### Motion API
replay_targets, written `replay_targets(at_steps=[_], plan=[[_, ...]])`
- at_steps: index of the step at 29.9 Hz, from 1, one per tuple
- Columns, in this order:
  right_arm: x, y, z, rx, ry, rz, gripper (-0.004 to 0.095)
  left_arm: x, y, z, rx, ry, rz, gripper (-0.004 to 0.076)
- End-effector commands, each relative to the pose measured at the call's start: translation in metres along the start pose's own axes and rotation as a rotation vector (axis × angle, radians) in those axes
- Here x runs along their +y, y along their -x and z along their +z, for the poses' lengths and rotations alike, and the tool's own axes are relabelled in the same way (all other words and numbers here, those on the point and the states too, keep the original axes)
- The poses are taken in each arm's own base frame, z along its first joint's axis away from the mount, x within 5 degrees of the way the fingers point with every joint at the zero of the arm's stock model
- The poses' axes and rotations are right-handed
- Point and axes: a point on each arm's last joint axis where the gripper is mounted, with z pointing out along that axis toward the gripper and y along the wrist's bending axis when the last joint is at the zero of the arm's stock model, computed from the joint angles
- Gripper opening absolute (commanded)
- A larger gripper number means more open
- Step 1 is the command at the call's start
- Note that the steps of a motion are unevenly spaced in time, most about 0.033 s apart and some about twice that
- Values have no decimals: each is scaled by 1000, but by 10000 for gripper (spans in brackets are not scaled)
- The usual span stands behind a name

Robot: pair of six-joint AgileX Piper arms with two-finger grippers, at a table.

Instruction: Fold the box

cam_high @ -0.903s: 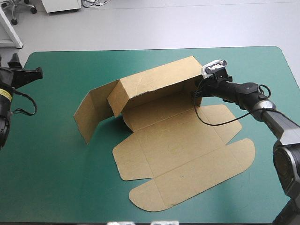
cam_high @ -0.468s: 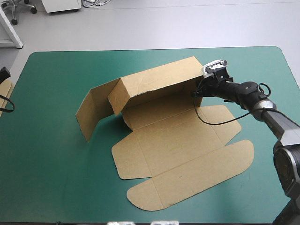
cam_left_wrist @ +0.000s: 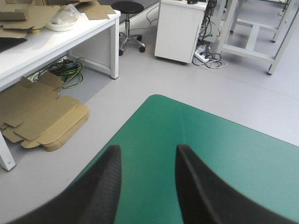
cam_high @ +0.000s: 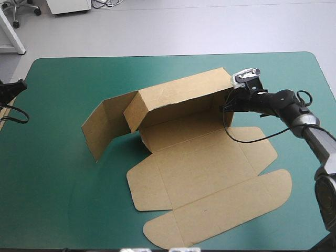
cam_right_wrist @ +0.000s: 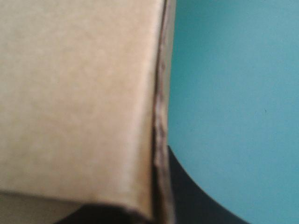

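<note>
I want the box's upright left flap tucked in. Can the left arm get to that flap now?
Probably yes: the left gripper, open at the left edge of the teal-green cover, has only bare cover between it and the flap.

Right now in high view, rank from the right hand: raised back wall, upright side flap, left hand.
1. Raised back wall: gripped by the right hand.
2. Upright side flap: left end of the box.
3. Left hand: table's left edge.

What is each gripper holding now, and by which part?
The right gripper holds the box by the right end of its raised wall; the left gripper is open, empty.
</note>
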Motion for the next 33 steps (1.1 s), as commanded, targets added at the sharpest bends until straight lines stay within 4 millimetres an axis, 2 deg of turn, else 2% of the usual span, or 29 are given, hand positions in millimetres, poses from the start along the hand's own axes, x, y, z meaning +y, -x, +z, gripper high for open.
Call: replay_targets(at_steps=[1, 12, 19, 25, 30, 33], plan=[[4, 28, -33, -35, -16, 27, -14, -4, 17, -9, -101, -50, -32, 274], [13, 68, -74, 78, 0, 48, -12, -23, 14, -11, -95, -121, 66, 275], [16, 93, -107, 140, -46, 20, -13, -23, 14, -11, -98, -119, 73, 275], [17, 103, -131, 213, -101, 6, -13, -23, 14, -11, -101, -121, 71, 275], [14, 113, -144, 202, -176, 17, -13, -28, 14, -12, -100, -139, 85, 275], [10, 115, -136, 209, -176, 39, -13, -32, 13, -13, -101, -158, 118, 275]])
